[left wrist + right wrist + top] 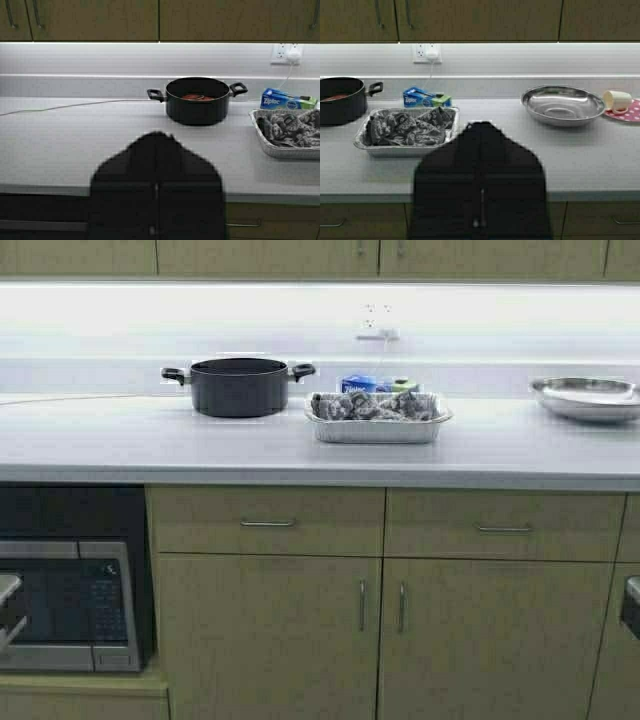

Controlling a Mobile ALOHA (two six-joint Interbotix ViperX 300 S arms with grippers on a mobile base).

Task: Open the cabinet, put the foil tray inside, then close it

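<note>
The cabinet (380, 255) lies above and far of both closed jaws; its paired handles sit right of centre, so the right gripper (480, 150) is judged nearer.

A long grey counter (120, 445) runs along a white wall (200, 320). A bright strip of light shines on the wall. A plug sits in a wall socket (378, 322). Under the counter are tan drawers (266, 522) and doors (268, 635). A microwave (70, 605) sits in a dark gap under the counter's left end.
</note>
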